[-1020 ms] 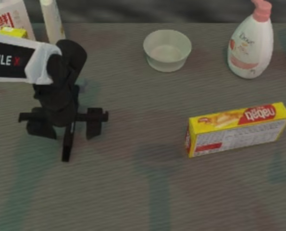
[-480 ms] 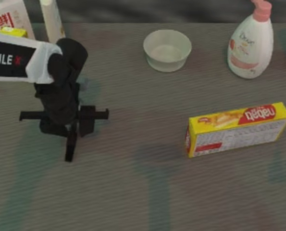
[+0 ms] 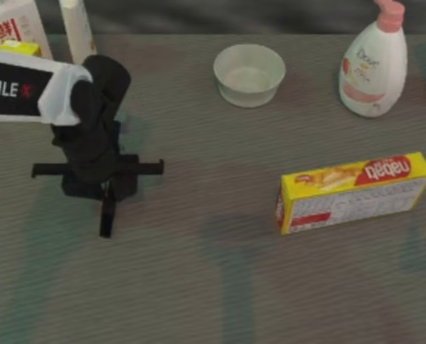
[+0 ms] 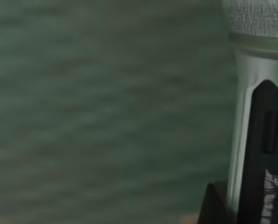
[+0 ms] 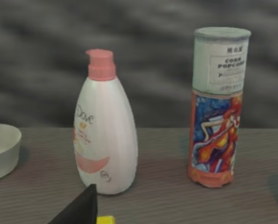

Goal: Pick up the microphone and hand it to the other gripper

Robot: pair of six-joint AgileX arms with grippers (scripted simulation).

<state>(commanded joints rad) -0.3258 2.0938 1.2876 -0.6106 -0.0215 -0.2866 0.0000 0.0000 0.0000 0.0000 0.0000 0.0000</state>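
Left gripper (image 3: 104, 188) closed down on the microphone (image 3: 107, 215)

Its jaws are pinched against the mic's body, the black handle poking out below them toward the table's near edge. Far beyond, white bowl (image 3: 248, 74), Dove bottle (image 3: 374, 66).

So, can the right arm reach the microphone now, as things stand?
Probably not yet. The microphone lies at the table's left, under the left gripper, which closes around it. The right arm is outside the top view, beyond the yellow biscuit box.
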